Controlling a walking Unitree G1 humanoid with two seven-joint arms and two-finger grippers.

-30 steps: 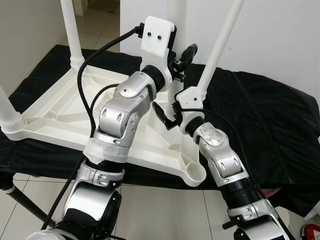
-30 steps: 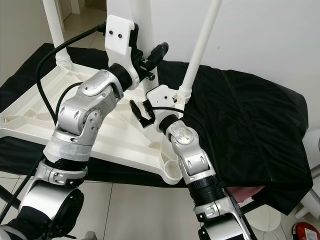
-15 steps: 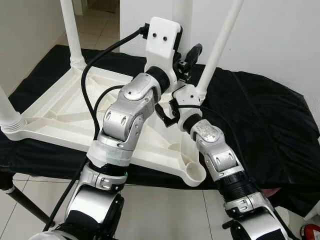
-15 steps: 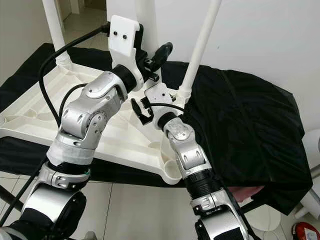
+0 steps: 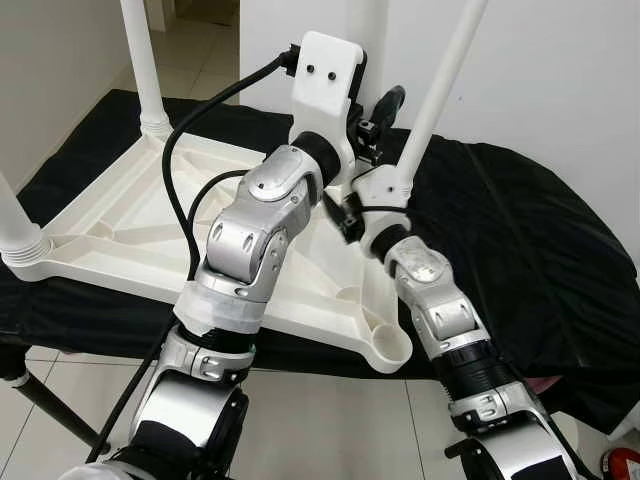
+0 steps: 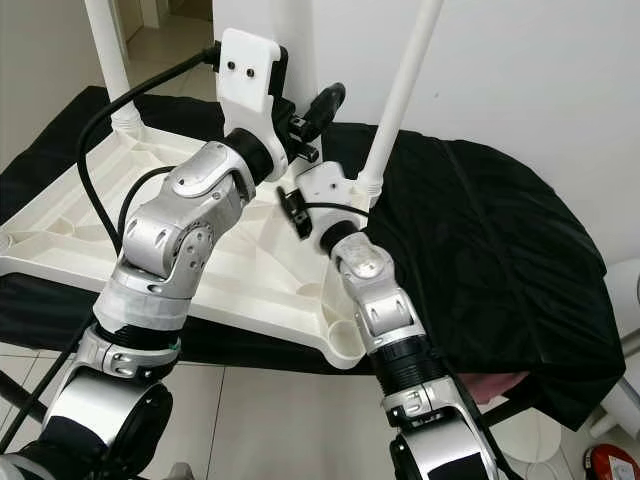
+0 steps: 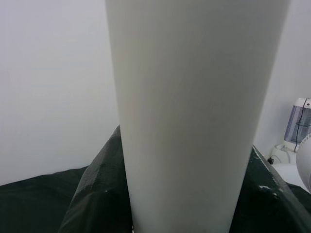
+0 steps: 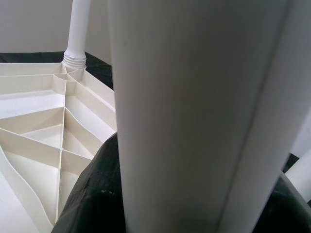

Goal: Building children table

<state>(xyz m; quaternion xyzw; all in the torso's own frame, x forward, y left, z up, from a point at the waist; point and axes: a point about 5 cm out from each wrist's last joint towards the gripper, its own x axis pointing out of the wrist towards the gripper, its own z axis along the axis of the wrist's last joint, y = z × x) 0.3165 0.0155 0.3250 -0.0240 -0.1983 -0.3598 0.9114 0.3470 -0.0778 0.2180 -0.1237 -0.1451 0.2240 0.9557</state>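
Note:
The white children's table (image 5: 120, 225) lies upside down on a black cloth. Two legs stand in their sockets, one at the far left (image 5: 143, 70) and one at the near left (image 5: 18, 225). A third leg (image 5: 366, 25) rises at the back right corner. My left gripper (image 5: 372, 115) is shut on this leg high up, and the leg (image 7: 194, 116) looms close in the left wrist view. My right gripper (image 5: 345, 215) is well below, against the same leg (image 8: 189, 121). Another leg (image 5: 445, 75) leans tilted behind my right wrist.
The near right corner socket (image 5: 392, 346) holds no leg. The black cloth (image 5: 530, 240) covers a low stand and hangs bunched on the right. White walls rise behind, and tiled floor (image 5: 60, 390) lies in front. A red object (image 5: 622, 465) sits at the bottom right.
My right gripper has barely moved. My left arm has shifted slightly right and holds still at the leg.

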